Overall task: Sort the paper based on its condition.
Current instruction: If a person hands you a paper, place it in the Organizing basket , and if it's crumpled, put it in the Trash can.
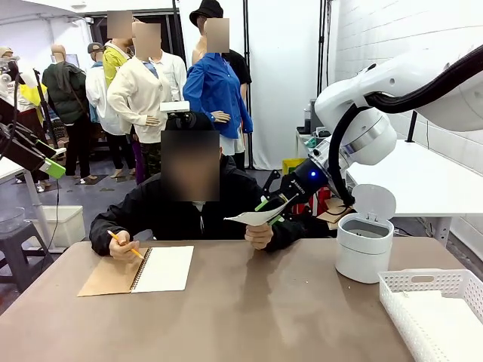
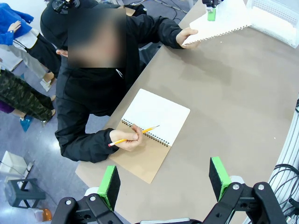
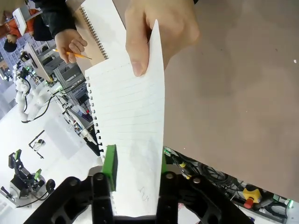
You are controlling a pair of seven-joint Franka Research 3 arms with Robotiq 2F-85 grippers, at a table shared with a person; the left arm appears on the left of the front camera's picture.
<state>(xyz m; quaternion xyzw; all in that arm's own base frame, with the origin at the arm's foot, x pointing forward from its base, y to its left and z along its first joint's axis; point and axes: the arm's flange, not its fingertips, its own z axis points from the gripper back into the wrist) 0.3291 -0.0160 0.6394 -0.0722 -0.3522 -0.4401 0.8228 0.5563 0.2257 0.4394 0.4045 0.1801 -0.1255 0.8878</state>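
The person at the far side is holding a smooth, lined sheet of paper (image 3: 133,107) up off the table (image 1: 249,324), one hand (image 3: 161,28) pinching its far end with the thumb lying on the sheet's face. The right gripper (image 1: 273,205) is meeting the sheet's near end in the air, just left of a white bin (image 1: 364,253) that is standing with its lid tipped open. In the right wrist view its jaws are standing on either side of the sheet. One green pad (image 3: 110,163) is showing just beside the perforated edge, and the other is mostly hiding behind the paper. The jaws are sitting partway in, but I cannot tell whether the pads are actually pressing the sheet. The left gripper (image 2: 163,165) is hovering above the table with its fingers spread wide and nothing between them. Ahead of it an open spiral notebook (image 2: 156,114) is lying on the table, blank page up and brown cover folded out. The person's other hand (image 2: 130,140) is resting on it, holding a yellow pencil (image 2: 140,132). A white slotted basket (image 1: 430,298) is sitting at the table's near right corner.
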